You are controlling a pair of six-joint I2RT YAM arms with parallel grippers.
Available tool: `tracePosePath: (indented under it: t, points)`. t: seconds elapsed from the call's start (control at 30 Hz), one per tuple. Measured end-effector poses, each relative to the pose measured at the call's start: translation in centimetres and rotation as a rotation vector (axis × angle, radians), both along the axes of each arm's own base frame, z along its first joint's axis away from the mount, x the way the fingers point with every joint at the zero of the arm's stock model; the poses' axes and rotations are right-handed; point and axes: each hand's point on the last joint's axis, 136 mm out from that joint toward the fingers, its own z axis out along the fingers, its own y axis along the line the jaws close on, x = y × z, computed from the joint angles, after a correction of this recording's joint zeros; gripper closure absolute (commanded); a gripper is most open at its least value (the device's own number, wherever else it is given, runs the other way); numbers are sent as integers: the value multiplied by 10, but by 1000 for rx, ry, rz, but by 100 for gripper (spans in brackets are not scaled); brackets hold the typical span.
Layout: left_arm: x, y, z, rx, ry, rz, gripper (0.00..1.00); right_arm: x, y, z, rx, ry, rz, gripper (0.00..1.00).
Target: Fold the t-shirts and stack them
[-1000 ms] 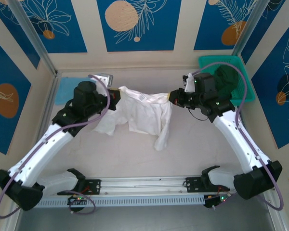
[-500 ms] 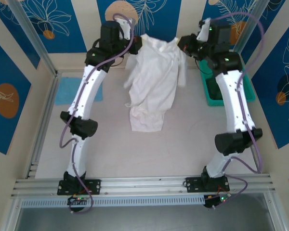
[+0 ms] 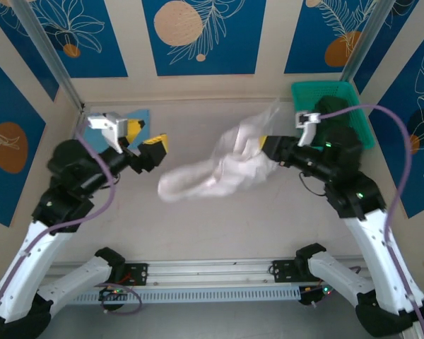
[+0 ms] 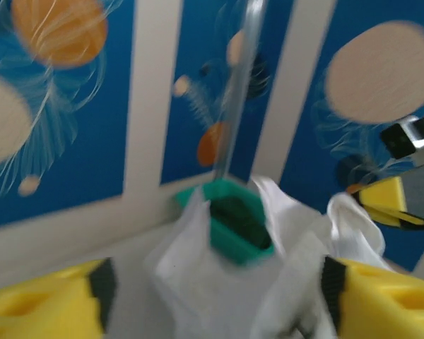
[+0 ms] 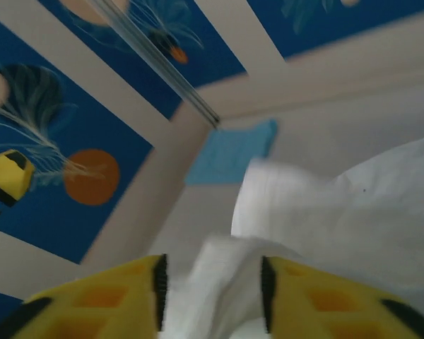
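**Entry: white t-shirt, bunched, being let go**

- Right gripper [image 3: 266,147]: opening, letting go of the white t-shirt [image 3: 219,169]. In its wrist view, cloth fills the gap between the fingers.
- White t-shirt: trails from the right gripper toward the left gripper [image 3: 144,140] as a blurred, rumpled roll over the worktop [image 3: 219,233]. Its loose end is near the left gripper but apart from it.
- Left gripper: jaws wide apart, nothing held.
- Light-blue t-shirt [image 5: 230,152]: flat on the worktop, just behind the left gripper.
- Green basket [image 3: 325,86]: behind the right gripper, with something dark inside.
- Arm pose: both elbows are bent, and the wrists are turned inward to face each other across the shirt.
- Step in hand, as I judge it: spreading the white shirt flat before any fold. I would send the left gripper to a true corner, at the hem or shoulder, rather than the middle of the bunch. I would pinch a single layer, draw both grippers apart evenly, then lower the cloth without dragging it.
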Motion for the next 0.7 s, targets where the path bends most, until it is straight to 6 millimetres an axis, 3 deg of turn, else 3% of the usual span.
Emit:
tracePosePath:
  t: [0.07, 0.13, 0.27, 0.37, 0.43, 0.5, 0.6, 0.7]
  points:
    - [23, 17, -46, 51, 138, 156, 0, 11, -2, -57, -77, 186, -43, 27]
    - [42, 29, -81, 106, 252, 281, 0, 15, -13, -87, -140, 291, -118, 22]
    - [70, 20, -126, 181, 422, 338, 4, 21, -36, -88, -167, 286, -227, 22]
    - [100, -12, -171, 233, 579, 284, 13, 36, -38, -90, -180, 309, -253, 26]
    - [114, -37, -216, 289, 704, 236, 18, 59, -31, -103, -205, 358, -257, 31]
    - [116, -55, -266, 354, 829, 199, 20, 81, -25, -128, -239, 422, -255, 34]
    - [95, -73, -328, 445, 980, 151, 19, 102, -19, -185, -313, 562, -249, 36]
    - [62, -83, -355, 490, 1069, 112, 19, 108, -20, -231, -381, 673, -250, 35]
